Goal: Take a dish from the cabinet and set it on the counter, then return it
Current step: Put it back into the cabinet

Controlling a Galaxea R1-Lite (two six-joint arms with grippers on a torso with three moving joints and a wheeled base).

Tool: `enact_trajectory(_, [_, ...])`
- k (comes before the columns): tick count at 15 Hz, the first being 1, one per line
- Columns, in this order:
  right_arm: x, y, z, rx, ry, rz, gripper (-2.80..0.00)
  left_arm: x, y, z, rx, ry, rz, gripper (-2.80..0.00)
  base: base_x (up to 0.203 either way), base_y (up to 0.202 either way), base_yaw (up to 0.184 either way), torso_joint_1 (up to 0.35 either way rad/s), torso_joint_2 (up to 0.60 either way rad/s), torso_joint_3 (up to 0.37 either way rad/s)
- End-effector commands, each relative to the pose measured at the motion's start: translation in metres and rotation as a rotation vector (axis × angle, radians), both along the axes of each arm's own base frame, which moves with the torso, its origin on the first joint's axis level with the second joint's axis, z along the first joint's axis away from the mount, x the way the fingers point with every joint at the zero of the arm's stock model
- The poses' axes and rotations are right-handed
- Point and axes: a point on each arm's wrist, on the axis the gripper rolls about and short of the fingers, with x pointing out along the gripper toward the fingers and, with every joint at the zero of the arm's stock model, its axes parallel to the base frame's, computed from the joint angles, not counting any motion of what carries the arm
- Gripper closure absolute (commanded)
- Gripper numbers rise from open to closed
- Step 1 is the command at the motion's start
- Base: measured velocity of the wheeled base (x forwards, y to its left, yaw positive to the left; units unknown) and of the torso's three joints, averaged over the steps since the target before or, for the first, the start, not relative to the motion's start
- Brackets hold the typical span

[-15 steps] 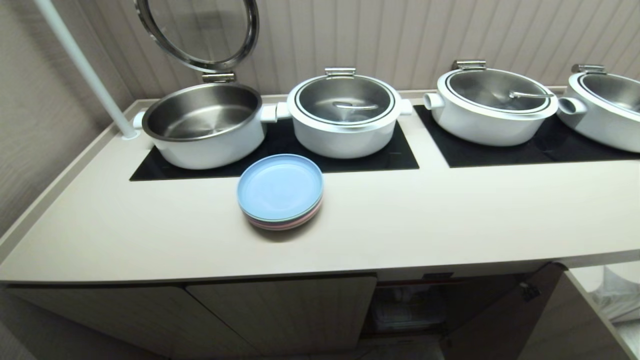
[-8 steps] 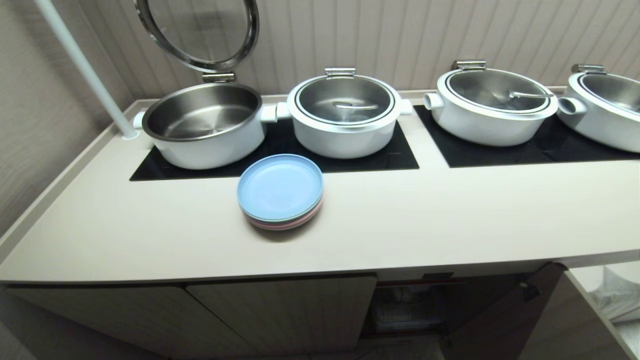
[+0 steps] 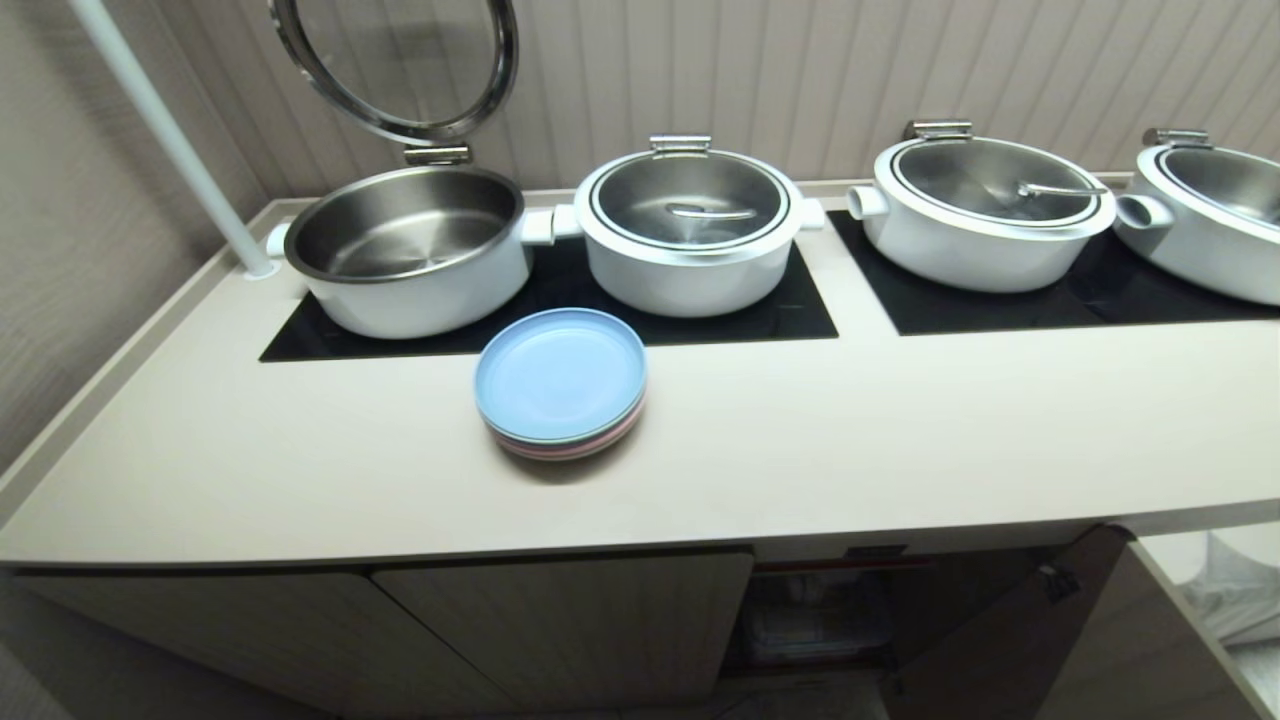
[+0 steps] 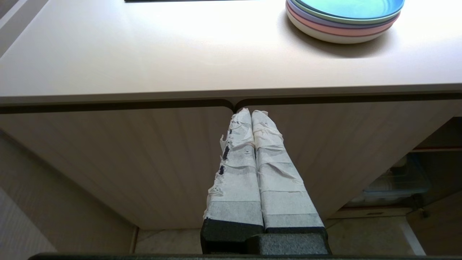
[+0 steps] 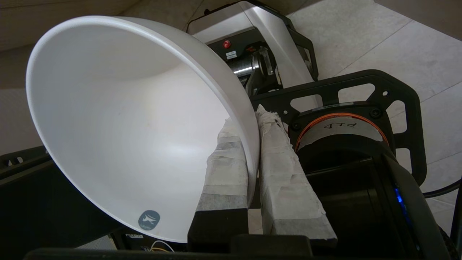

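Below the table (image 3: 800,450), the bowl's (image 5: 119,119) rim is pinched by the right hand (image 5: 249,126); the left hand (image 4: 251,115) is pressed together.

Pale vertically ribbed wall panelling (image 3: 800,70) runs along the back, a textured beige side wall (image 3: 60,250) closes the left, and a slanted white pole (image 3: 170,140) crosses that corner. Down low, light stone-look floor tiles (image 5: 415,54).
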Motion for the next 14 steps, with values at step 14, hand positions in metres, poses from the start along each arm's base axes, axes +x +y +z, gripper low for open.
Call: enact_trajectory(14, [0.0002,0.0001,0.0021,-0.001,-0.002,0.009,0.00,0.0000,0.0000,0.0000,0.000,0.000,0.000,0.00,0.000,0.000,0.000,0.000,0.00,0.000])
